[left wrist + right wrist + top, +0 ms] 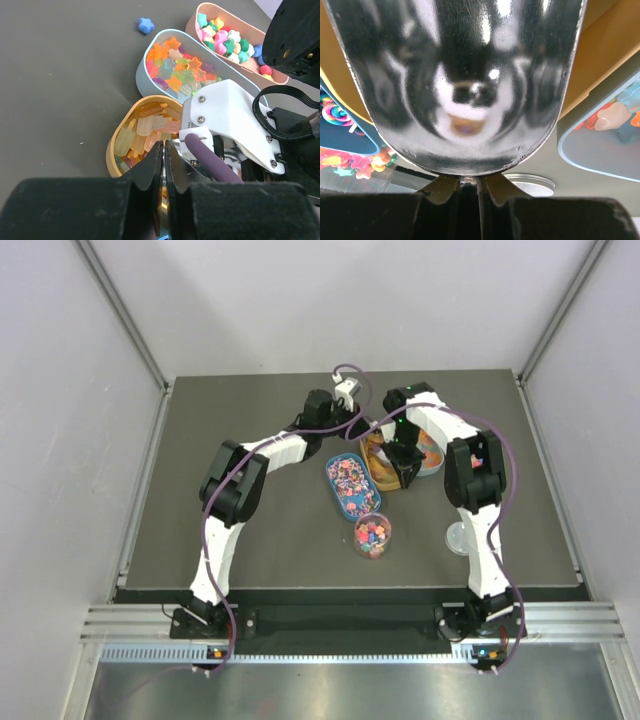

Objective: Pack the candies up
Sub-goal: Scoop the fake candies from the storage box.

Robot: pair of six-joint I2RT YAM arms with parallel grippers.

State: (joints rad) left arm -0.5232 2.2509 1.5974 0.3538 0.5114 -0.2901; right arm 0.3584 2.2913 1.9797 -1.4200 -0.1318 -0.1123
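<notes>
On dark surface (250,540), centre: clear plastic cup (357,530) part-filled with multicoloured candies (373,537); most sit in oval trays (141,75). Right gripper (470,182) clamped on shiny metal scoop (465,85) over orange oval tray (112,150). Left gripper (164,155) pinched nearly shut at that rim; hold unclear. Clear round lid (458,537) not fitted. Est. midway.

Setting: a robotics laboratory test cell. Indicators:
- A dark grey matt bench (250,540) is enclosed on three sides by plain pale grey panel walls (60,440).
- Bare aluminium extrusion posts (120,310) run up the corners.
- A slotted aluminium mounting rail (350,620) along the near edge carries a white-and-black jointed left robot arm (225,530) and a matching right robot arm (480,530).
- Purple cables (505,455) are routed in the open.
</notes>
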